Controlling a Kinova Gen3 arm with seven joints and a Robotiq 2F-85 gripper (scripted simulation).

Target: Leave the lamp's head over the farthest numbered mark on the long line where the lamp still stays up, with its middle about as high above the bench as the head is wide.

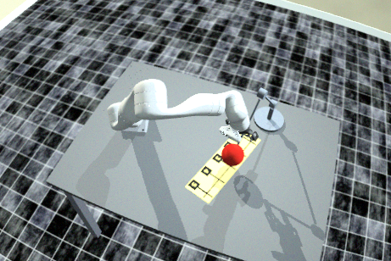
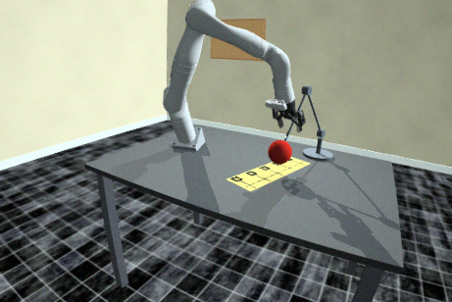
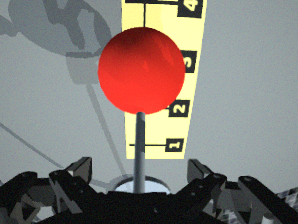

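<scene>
The lamp has a round grey base (image 1: 269,123), thin grey arm links (image 2: 308,110) and a red ball head (image 1: 232,154). The head hangs a little above the yellow strip (image 1: 223,164) with numbered marks. In the wrist view the head (image 3: 141,70) covers part of the strip beside marks 2 and 3 (image 3: 188,62); mark 4 (image 3: 192,4) lies beyond it. My gripper (image 3: 139,169) is open, its fingers standing wide on either side of the lamp's thin lower rod (image 3: 139,152) without touching it. It also shows in the exterior view (image 2: 289,117), above and behind the head.
The robot base (image 1: 135,125) stands at the bench's far left. The lamp base sits near the bench's back edge. Shadows of the arm and lamp fall across the bench's right half.
</scene>
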